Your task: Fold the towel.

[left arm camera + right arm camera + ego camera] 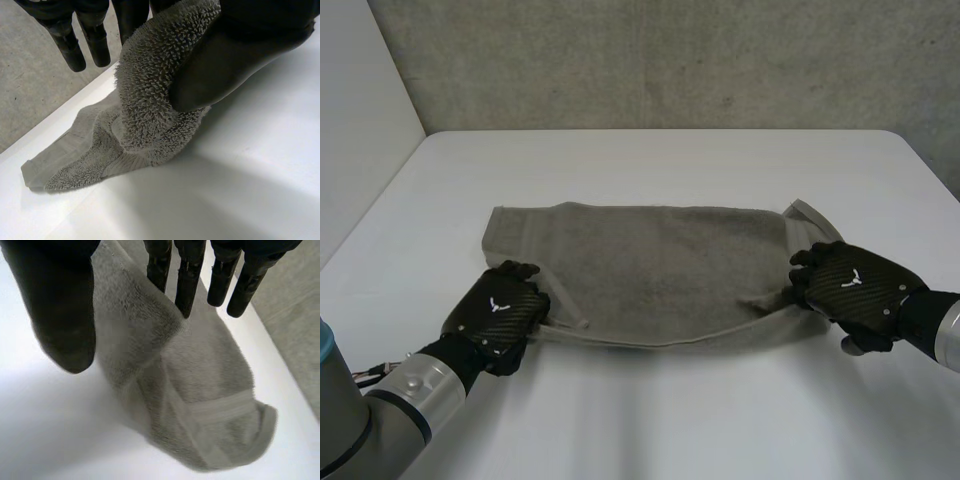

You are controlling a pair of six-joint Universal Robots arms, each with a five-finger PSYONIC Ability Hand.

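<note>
Fingers, left hand (235,60): curled, with the thumb pressing a bunch of towel (150,110) against them, a firm pinch on the cloth
Fingers, right hand (62,310): straighter, reaching down behind a raised fold of the towel (200,390) while the thumb sits in front of it, so the cloth is loose between them
Left hand's place (500,312): at the towel's near left corner, knuckles up, close to the table
Right hand's place (850,285): at the near right corner, where the cloth is gathered into creases
Towel (650,265): grey terry cloth, spread across the middle of the table with its long side running from one hand to the other
Near edge: runs in a shallow curve between the two hands, with a short loose tab lying just beside the left hand
Far right corner (807,212): sticks out a little past the rest of the cloth, beyond the right hand
Table (670,160): white, bare around the towel
Left arm (405,395): grey, coming in from the near left
Wall (670,60): rough grey concrete behind the table
</note>
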